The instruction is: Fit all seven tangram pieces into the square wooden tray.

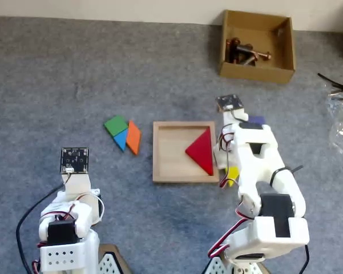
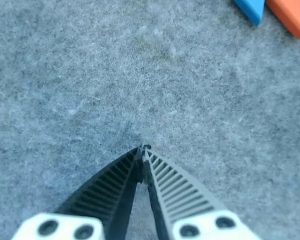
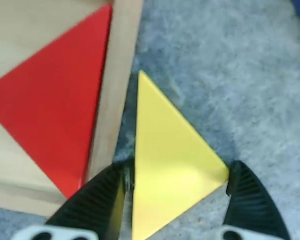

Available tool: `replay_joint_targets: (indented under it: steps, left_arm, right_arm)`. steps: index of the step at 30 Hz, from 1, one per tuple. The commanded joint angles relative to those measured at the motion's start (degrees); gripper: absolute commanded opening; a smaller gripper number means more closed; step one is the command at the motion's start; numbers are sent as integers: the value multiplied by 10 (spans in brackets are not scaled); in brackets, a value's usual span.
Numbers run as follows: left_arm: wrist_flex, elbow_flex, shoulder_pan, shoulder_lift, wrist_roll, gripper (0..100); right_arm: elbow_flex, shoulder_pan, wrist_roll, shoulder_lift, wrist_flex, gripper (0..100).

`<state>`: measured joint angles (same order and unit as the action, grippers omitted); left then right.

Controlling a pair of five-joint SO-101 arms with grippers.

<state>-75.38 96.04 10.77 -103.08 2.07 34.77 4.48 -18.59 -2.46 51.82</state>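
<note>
The square wooden tray (image 1: 165, 171) lies mid-table with a red triangle (image 1: 201, 151) in its right half. My right gripper (image 3: 178, 170) sits just off the tray's right wall (image 3: 121, 75), shut on a yellow triangle (image 3: 164, 155), with one finger on its long edge and the other on its corner. The yellow triangle (image 1: 233, 174) peeks out under that arm. Green (image 1: 115, 124), blue (image 1: 121, 138) and orange (image 1: 133, 137) pieces lie together left of the tray. My left gripper (image 2: 142, 149) is shut and holds nothing, low over bare carpet near the blue (image 2: 252, 7) and orange (image 2: 292, 15) pieces.
A cardboard box (image 1: 257, 69) with metal parts stands at the back right. A dark blue piece (image 1: 255, 121) shows beside the right arm's wrist. Cables and clear plastic (image 1: 342, 131) lie at the right edge. Grey carpet covers the table.
</note>
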Motion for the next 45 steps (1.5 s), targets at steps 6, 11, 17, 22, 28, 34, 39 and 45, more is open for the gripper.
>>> replay_joint_targets:
  steps: [6,11,17,22,28,34,39,45]
  left_arm:
    - [-4,12,5,4,1,5]
    - [-4,12,5,4,1,5]
    - [-4,12,5,4,1,5]
    - [-4,12,5,4,1,5]
    - [-4,12,5,4,1,5]
    - [-4,12,5,4,1,5]
    - [-4,12,5,4,1,5]
    - [-4,12,5,4,1,5]
  right_arm:
    - [-2,3,-80,25,-15,228]
    - [-2,3,-84,26,-14,228]
    - [-7,3,-84,28,-14,228]
    - [-56,3,-84,28,44,228]
    - [-115,3,-84,27,98,228]
    - [-132,4,-84,27,121,228]
    - [-134,12,-84,29,121,228]
    - [-136,19,-84,27,121,229]
